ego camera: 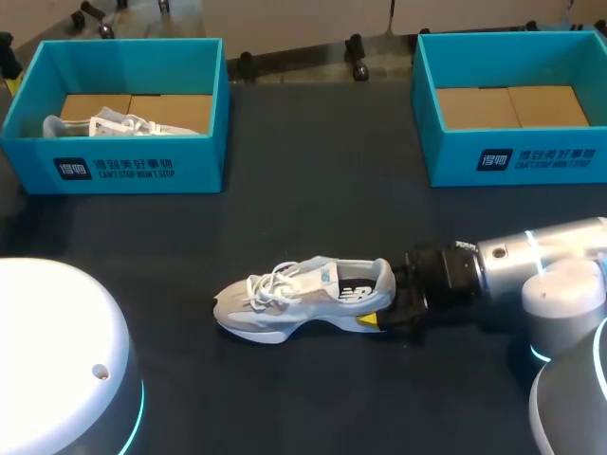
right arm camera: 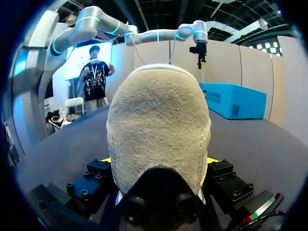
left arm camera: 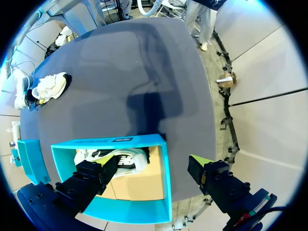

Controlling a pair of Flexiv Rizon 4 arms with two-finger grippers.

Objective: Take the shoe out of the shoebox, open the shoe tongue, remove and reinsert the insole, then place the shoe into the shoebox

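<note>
1. Two teal shoeboxes stand at the far side of the dark worktop (ego camera: 313, 190), the left shoebox (ego camera: 123, 171) at the far left and the right shoebox (ego camera: 517, 156) at the far right, well apart.
2. The shoe (ego camera: 303, 299), pale grey and white with white laces, lies on its sole near the middle of the worktop, outside both boxes, toe to the left and heel to the right.
3. The right arm (ego camera: 531, 265) comes in from the right and lies low over the worktop, and its right pincer (ego camera: 391, 301) is at the shoe's heel.
4. In the right wrist view the padded heel (right arm camera: 159, 134) fills the space between the fingers, with a yellow tip against each side of it, so the right pincer is clenched on the shoe.
5. A second shoe (ego camera: 104, 125), white, lies inside the left shoebox on its cardboard floor, towards the left end.
6. The right shoebox shows only its brown cardboard floor.
7. The left pincer (left arm camera: 154, 163) hangs above the left shoebox (left arm camera: 166, 178), released, fingers wide apart and touching nothing; one finger (left arm camera: 91, 180) is over the box's inside, above the second shoe (left arm camera: 122, 159), and the other is out past the box's wall.
8. The left arm's (ego camera: 57, 360) rounded white housing sits at the near left corner
</note>
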